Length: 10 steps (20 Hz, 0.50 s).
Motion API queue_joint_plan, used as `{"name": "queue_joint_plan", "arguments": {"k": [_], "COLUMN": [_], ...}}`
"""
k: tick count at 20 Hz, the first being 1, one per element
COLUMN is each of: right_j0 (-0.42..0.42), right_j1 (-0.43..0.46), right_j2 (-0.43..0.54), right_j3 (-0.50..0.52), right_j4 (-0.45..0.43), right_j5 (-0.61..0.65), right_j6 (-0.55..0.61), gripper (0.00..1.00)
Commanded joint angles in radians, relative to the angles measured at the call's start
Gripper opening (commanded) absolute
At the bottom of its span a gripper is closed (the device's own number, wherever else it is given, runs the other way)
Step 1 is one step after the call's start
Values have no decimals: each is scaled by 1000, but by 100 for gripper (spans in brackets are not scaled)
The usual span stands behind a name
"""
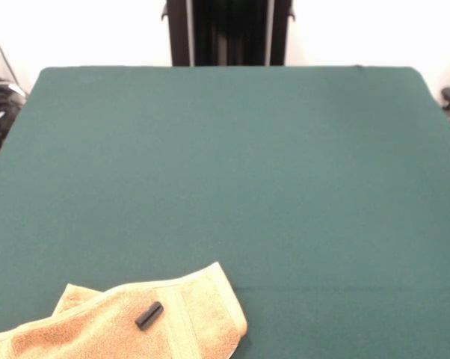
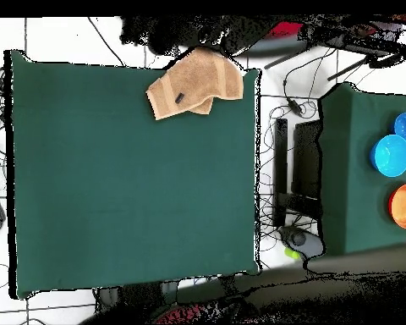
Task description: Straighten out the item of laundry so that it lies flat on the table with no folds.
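Gripper is showing in neither view. Rumpled towel (image 1: 128, 321) is lying folded at the table's (image 1: 232, 172) edge farthest from the robot, partly cut off by the front view, carrying a small black cylinder (image 1: 149, 315).

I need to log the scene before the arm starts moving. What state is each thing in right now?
towel: folded over on itself, not flat, lying at the table's edge away from the robot's pedestal.
small black cylinder: lying on its side on top of the towel.
table: bears the towel at one edge only.
gripper: not in view.
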Motion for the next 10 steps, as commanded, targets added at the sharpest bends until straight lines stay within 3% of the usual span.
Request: {"name": "queue_joint_plan", "arguments": {"k": [1,10], "right_j0": [36,36], "right_j1": [-82,-81], "right_j2": [69,66], "right_j3": [-23,-21], "right_j4": [57,55], "right_j5": [72,75], "right_j6": [132,138], "gripper": [0,0]}}
